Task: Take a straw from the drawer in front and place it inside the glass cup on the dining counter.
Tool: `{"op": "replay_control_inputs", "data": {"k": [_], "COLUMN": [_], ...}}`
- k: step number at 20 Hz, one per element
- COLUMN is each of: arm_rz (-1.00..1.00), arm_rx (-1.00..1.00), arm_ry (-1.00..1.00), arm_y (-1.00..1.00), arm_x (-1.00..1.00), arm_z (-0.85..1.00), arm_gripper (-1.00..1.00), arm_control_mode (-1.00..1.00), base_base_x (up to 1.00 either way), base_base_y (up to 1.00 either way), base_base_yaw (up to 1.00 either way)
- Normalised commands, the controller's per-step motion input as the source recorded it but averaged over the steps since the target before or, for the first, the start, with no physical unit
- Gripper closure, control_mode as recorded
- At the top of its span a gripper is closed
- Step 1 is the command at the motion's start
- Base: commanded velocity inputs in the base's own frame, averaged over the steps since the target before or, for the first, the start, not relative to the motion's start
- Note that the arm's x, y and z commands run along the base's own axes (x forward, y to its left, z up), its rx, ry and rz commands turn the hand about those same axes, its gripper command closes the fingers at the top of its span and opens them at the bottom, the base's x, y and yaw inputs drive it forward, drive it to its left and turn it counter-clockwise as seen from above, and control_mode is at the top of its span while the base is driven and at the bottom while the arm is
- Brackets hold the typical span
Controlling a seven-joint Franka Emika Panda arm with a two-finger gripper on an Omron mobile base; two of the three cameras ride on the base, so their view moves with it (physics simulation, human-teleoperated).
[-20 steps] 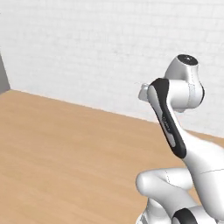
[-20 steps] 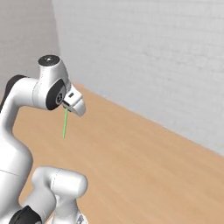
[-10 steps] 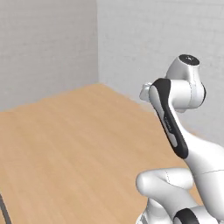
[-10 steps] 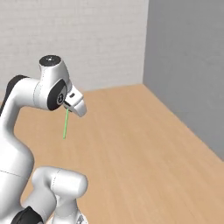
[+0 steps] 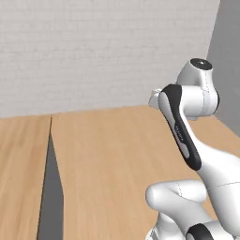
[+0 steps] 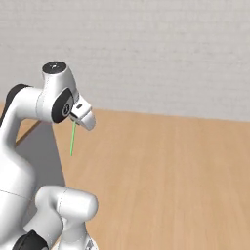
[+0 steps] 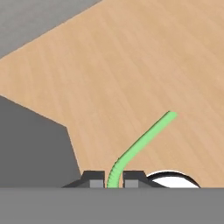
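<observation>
Hand view puts the gripper (image 7: 114, 180) at the bottom edge with its two dark fingertips (image 7: 93, 179) pressed in on the straw (image 7: 144, 140), which rises between them and bends away up and to the right. In the right base view the same gripper (image 6: 83, 118) is carried high, close to the arm's shoulder, and the straw (image 6: 72, 139) hangs down from it as a thin green line, clear of any surface.

Below and ahead lies a broad light-wood surface (image 6: 171, 171), with the dark grey side of a counter standing on it in the left base view and a pale brick wall (image 5: 103, 51) behind.

As a judgement of progress: the fetching part looks finished, since the straw is in hand and lifted. What is left is reaching the cup and lowering the straw into it.

Against the frame half a second ago, the whole backdrop has swung, the wall corner shifting and the grey counter side coming in, which reads as the base turning; the arm's pose and its hold on the straw match
</observation>
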Motion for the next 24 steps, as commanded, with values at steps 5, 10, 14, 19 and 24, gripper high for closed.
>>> {"op": "replay_control_inputs", "data": {"k": [5,10,14,19,24], "arm_rz": [0.0,0.0,0.0,0.0,0.0], "arm_rx": [0.0,0.0,0.0,0.0,0.0], "arm_ry": [0.0,0.0,0.0,0.0,0.0], "arm_y": [0.0,0.0,0.0,0.0,0.0], "arm_x": [0.0,0.0,0.0,0.0,0.0], "arm_z": [0.0,0.0,0.0,0.0,0.0], "arm_gripper": [1.0,1.0,1.0,1.0,1.0], "arm_control_mode": [1.0,1.0,1.0,1.0,1.0], "base_base_x": [1.0,1.0,0.97,0.92,0.9], "base_base_y": [-0.41,-0.6,-0.79,-0.79,-0.77], "base_base_yaw": [0.62,0.55,0.51,0.51,0.53]}}
